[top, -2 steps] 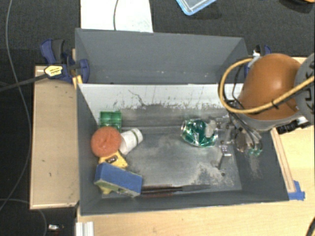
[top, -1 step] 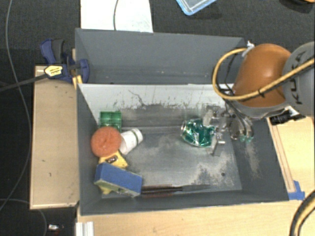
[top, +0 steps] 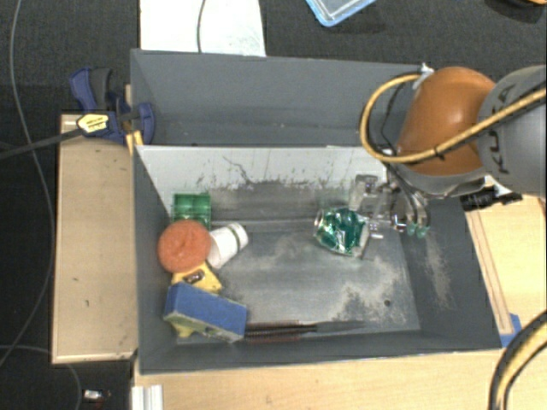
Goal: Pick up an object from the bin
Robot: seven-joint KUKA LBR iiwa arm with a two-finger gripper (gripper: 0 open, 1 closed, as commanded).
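My gripper (top: 377, 211) is low in the right half of the bin, close to the back wall, under the arm's orange cover. A crumpled, shiny green and silver wrapper (top: 341, 231) lies on the bin floor right against the gripper's left side. Whether the wrapper is gripped or merely touched cannot be made out from this angle.
A heap sits at the bin's left: a green block (top: 191, 206), a round orange-red ball (top: 184, 243), a white cylinder (top: 228, 241), a small yellow piece (top: 198, 278) and a blue block with a yellow underside (top: 208, 313). A thin dark stick (top: 286, 326) lies along the front wall.
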